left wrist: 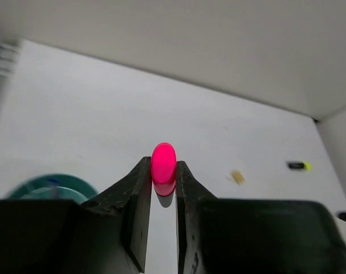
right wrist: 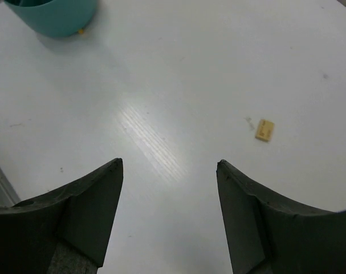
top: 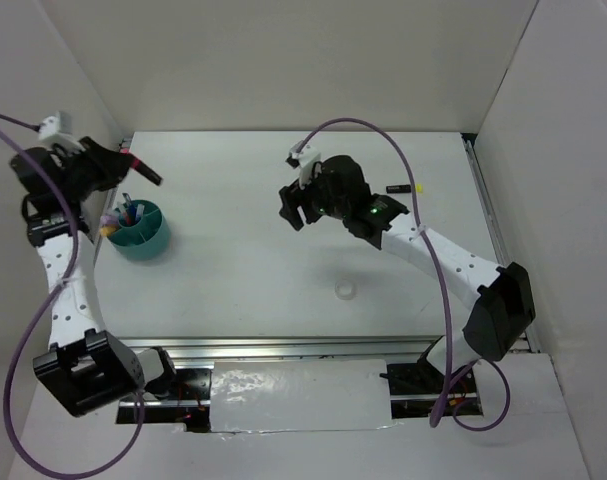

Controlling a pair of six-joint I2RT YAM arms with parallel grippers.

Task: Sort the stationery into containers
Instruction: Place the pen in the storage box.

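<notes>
**Left arm (top: 68, 290).** The jaws are closed on the pink marker (left wrist: 163, 160), one on each side of its barrel. The wrist view looks straight down the marker's end. In the overhead view the marker is raised off the desk (top: 243, 260), at the far left and just beyond the teal cup (top: 148, 248), with its dark end slanting towards the middle of the desk. Judgement: the marker is held clear of the surface so it can be carried over the cup's rim and dropped in. It is not yet above the opening.

**Teal cup.** It stands upright near the left edge of the desk. Several pens (top: 131, 213) are already in it, leaning against the wall. Judgement: it sits within easy reach of the left arm, so that arm does the loading.

**Right arm (top: 453, 265).** The jaws are spread wide with nothing between them. They hang over bare desk near the centre and point forward at a slant. The tan eraser (right wrist: 265, 130) lies flat, ahead of the jaws and to one side, not between them. Judgement: the wide opening suits an approach to a loose item, and the eraser is the nearest candidate.

**Outstanding items.**
- The black-yellow marker (top: 404, 188) lies on the desk beyond the right arm.
- The clear tape ring (top: 345, 290) lies on the near side of the desk, well apart from the cup.

Neither is touched.
</notes>
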